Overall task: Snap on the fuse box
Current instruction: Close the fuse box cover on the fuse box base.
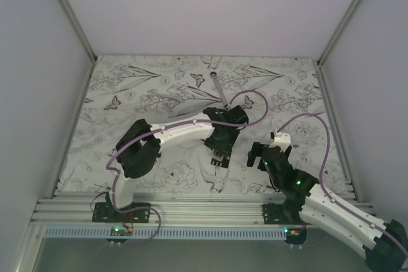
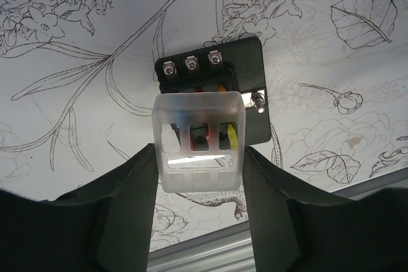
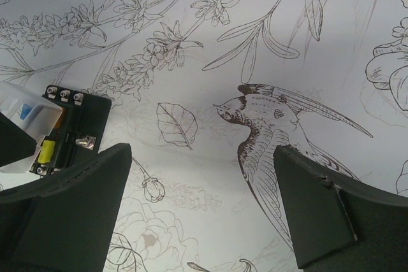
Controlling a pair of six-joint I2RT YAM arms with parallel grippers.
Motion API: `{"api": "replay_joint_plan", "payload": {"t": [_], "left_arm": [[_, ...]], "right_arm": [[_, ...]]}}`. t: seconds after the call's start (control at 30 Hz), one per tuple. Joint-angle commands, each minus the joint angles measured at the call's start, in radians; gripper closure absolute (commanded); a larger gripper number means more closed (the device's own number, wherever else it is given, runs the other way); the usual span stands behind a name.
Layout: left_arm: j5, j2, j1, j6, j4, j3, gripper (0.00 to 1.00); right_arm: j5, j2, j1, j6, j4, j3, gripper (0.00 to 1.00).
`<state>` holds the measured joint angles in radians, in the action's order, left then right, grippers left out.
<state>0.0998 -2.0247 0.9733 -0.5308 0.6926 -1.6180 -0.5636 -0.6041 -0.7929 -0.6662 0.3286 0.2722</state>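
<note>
Left claw (image 2: pixel 201 170) — jaws part-closed, both fingers pressed against the sides of the fuse box (image 2: pixel 213 81), gripping it by its pale translucent cover (image 2: pixel 197 113); the black base with three screws sticks out just beyond the fingertips. Right claw (image 3: pixel 203 157) — spread wide, nothing between its fingers, floral table (image 3: pixel 287 42) beneath; the fuse box sits beyond its left finger (image 3: pixel 70 202), apart from it
</note>
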Motion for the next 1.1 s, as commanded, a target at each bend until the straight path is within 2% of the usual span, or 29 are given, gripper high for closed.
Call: {"api": "replay_joint_plan", "payload": {"t": [0.0, 0.73, 1.07], "left_arm": [[0.027, -0.032, 0.002, -0.066, 0.048, -0.020, 0.59], [-0.025, -0.059, 0.002, -0.161, 0.046, 0.000, 0.53], [-0.038, -0.018, 0.002, -0.163, 0.046, 0.028, 0.41]], "right_arm": [[-0.026, -0.001, 0.007, -0.005, -0.023, 0.001, 0.01], [-0.011, -0.033, 0.007, 0.007, -0.048, 0.002, 0.01], [0.045, -0.049, 0.007, 0.023, -0.087, 0.002, 0.01]]}}
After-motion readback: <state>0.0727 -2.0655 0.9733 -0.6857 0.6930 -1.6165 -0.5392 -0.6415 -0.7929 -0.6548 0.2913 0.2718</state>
